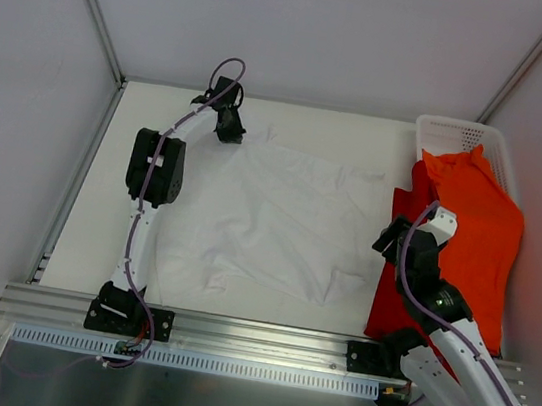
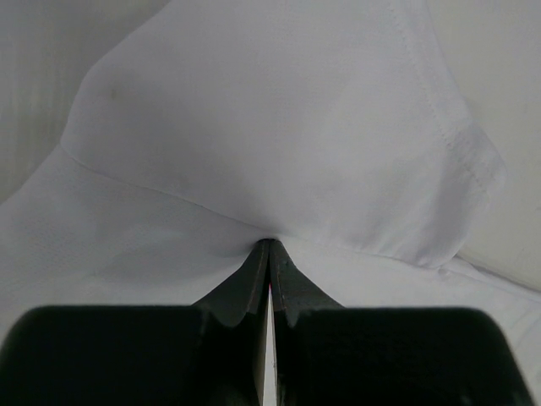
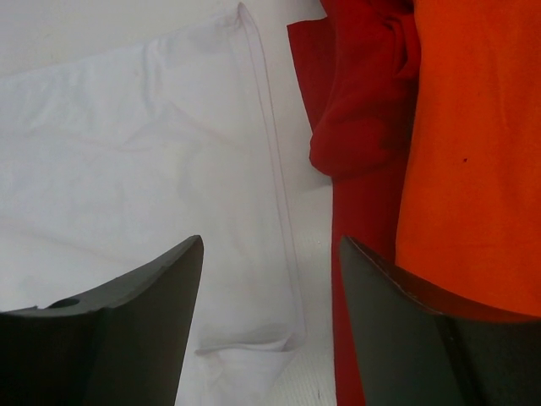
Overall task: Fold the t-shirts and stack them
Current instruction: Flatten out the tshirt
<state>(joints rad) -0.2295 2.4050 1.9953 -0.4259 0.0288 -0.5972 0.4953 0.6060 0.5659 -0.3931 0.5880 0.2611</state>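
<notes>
The white t-shirt [image 1: 279, 219] lies spread and wrinkled on the middle of the table. My left gripper [image 1: 229, 128] is at its far left corner, shut on a pinch of the white cloth [image 2: 279, 152], which rises to the fingertips. The orange t-shirt [image 1: 480, 227] lies at the right, draped out of the basket over the red t-shirt [image 1: 388, 280]. My right gripper [image 1: 387, 242] is open and empty, above the white shirt's right hem [image 3: 275, 169], with the red shirt [image 3: 363, 101] and orange shirt [image 3: 473, 152] beside it.
A white plastic mesh basket [image 1: 452, 138] stands at the back right corner, partly under the orange cloth. White walls enclose the table on three sides. A metal rail [image 1: 252, 337] runs along the near edge by the arm bases.
</notes>
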